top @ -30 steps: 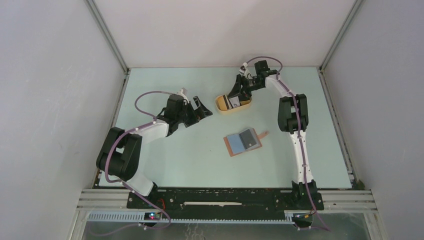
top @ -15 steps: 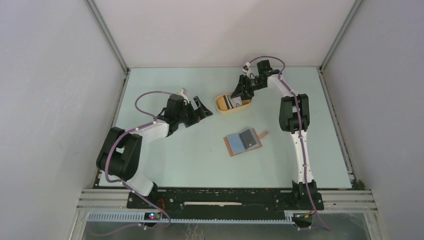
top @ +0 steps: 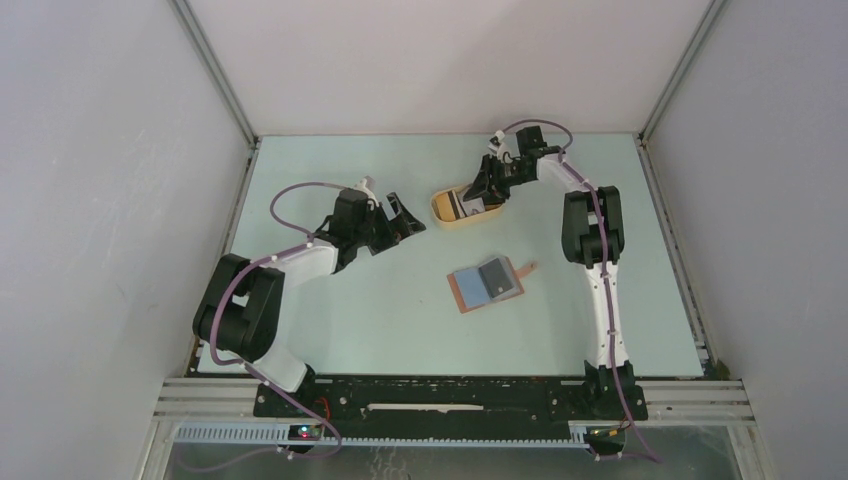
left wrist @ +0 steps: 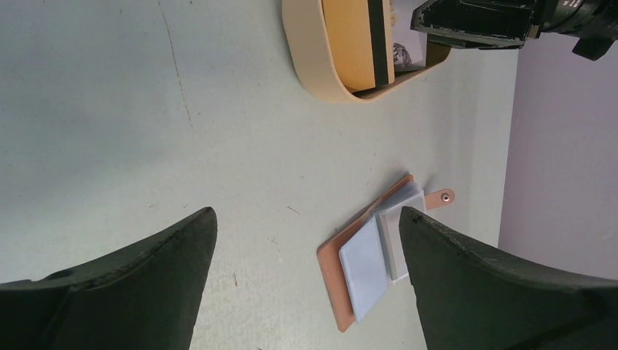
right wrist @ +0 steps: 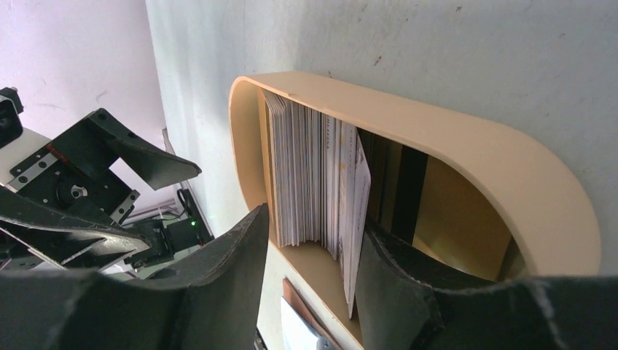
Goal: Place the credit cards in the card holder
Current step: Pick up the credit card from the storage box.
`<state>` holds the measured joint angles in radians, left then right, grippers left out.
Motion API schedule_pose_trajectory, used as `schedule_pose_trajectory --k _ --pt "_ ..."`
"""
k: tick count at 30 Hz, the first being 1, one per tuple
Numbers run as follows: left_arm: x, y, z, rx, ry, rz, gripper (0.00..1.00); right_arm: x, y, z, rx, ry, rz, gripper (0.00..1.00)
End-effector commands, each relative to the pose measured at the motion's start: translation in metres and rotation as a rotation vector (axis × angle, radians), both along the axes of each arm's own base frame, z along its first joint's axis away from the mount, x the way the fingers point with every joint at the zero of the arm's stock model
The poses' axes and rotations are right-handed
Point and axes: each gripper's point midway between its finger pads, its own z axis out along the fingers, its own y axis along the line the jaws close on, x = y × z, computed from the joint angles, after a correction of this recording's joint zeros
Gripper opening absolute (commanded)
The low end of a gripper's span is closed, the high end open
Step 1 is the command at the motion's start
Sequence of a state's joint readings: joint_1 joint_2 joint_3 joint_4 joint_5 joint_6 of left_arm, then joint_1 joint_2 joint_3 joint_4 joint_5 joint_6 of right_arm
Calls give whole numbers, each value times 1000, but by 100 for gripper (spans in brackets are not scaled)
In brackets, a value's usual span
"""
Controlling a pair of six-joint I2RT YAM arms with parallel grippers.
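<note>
Brown leather card holder (left wrist: 329, 284) lying open and flat on table (top: 350, 320), a bit right of centre, snap tab (left wrist: 445, 196) pointing right. Lying on it, side by side and touching: blue-grey card (left wrist: 363, 266) on the left, dark card (top: 494, 276) on the right. Tucked into pockets or just resting on top: can't tell.

Yellow tray (left wrist: 302, 44) further back, well apart from the card holder. Standing on edge inside it: row of many pale cards, the end one tilted (black strip (right wrist: 408, 193) beside it in the tray, too edge-on to identify).

Right gripper (top: 484, 190) reaching down into the tray's right end, fingers (right wrist: 218, 284) straddling part of the row of pale cards, jaws at a middling gap. One finger right up against the end card's edge, sliver of tray floor showing on the other side. Actual pinch not confirmable from either view.

Left gripper (top: 405, 218) hovering over bare table just left of the tray, jaws spread wide, holding nothing, touching nothing. Card holder and tray both visible between its fingers in the left wrist view.
</note>
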<state>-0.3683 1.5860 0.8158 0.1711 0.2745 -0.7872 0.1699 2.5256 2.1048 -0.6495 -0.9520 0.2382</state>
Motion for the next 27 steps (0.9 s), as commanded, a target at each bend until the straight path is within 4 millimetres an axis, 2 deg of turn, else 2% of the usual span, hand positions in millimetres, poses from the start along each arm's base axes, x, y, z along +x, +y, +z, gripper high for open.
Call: schedule_pose_trajectory --k 1,12,21,27 --pt "15 -10 27 -41 -68 -11 100 11 -4 37 24 -66 -49 53" --pt "15 -10 26 -40 -68 -9 100 15 -8 54 48 -99 -72 52" --pt "14 -10 25 -41 -65 -11 100 17 -11 53 45 -98 -85 41" --pt "15 -11 25 -42 -66 -12 100 19 -15 53 35 -106 -94 39"
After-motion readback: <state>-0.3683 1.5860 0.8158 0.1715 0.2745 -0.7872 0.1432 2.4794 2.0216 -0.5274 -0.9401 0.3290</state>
